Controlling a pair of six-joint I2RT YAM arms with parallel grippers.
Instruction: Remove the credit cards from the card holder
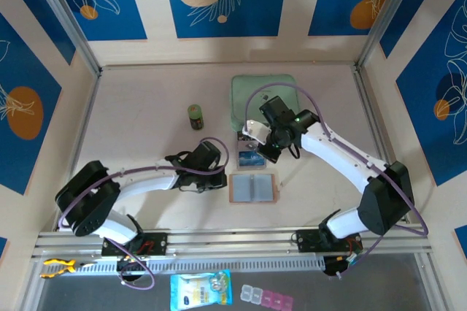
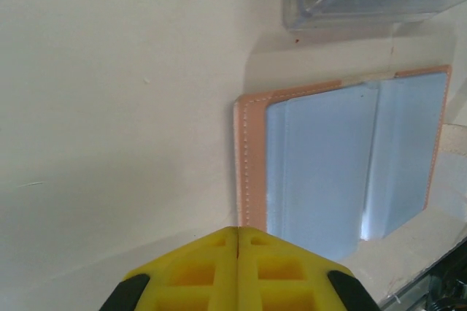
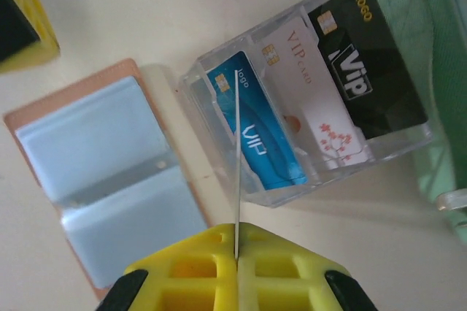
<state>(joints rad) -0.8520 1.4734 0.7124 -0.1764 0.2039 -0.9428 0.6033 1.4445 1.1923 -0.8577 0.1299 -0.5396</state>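
i am pinching a credit card [image 3: 237,152] edge-on in my right gripper [image 3: 237,244] over a clear box [image 3: 219,172], the open card holder [image 3: 109,179] lying beside my closed left gripper [image 2: 238,235].

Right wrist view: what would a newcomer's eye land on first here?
The clear box at centre, holding a blue card, a white card and a black card. Below it, the shut right tool pinches a thin card edge-on. Left of the box lies the open card holder.
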